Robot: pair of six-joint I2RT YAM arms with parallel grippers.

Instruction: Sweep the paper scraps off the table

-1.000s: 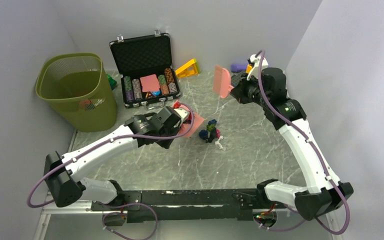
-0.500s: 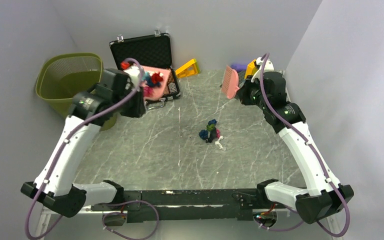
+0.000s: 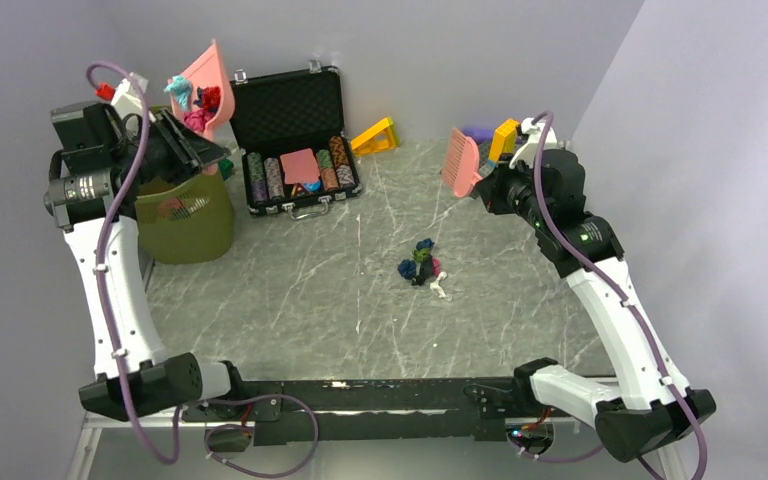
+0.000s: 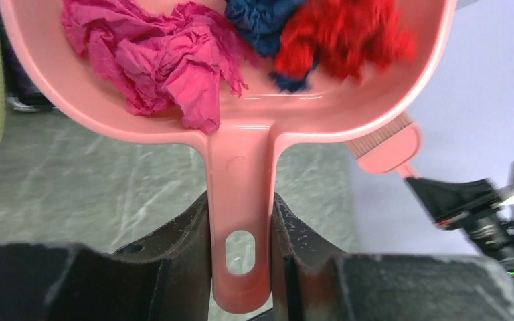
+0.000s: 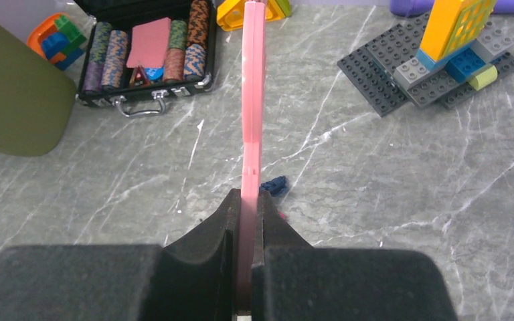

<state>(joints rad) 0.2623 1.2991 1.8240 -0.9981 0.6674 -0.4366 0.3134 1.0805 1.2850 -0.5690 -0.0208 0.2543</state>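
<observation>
My left gripper (image 3: 175, 140) (image 4: 241, 214) is shut on the handle of a pink dustpan (image 3: 210, 80) (image 4: 241, 140), held high and tilted over the green bin (image 3: 175, 215). Pink, dark blue and red paper scraps (image 4: 167, 60) (image 3: 192, 100) lie in the pan. A small heap of paper scraps (image 3: 420, 265), blue, green, pink and white, rests in the middle of the marble table (image 3: 290, 300). My right gripper (image 3: 490, 185) (image 5: 249, 200) is shut on a pink brush (image 3: 460, 162) (image 5: 252, 100), held above the table's far right. A blue scrap (image 5: 274, 185) shows just beyond its fingers.
An open black case of poker chips (image 3: 290, 140) (image 5: 147, 60) stands at the back next to the bin (image 5: 13, 93). A yellow wedge (image 3: 375, 135) lies beyond it. A dark studded baseplate with building blocks (image 5: 428, 67) sits at the far right.
My left arm has carried the loaded dustpan from the middle of the table up and left to above the bin. The right gripper with the brush shifted slightly right.
</observation>
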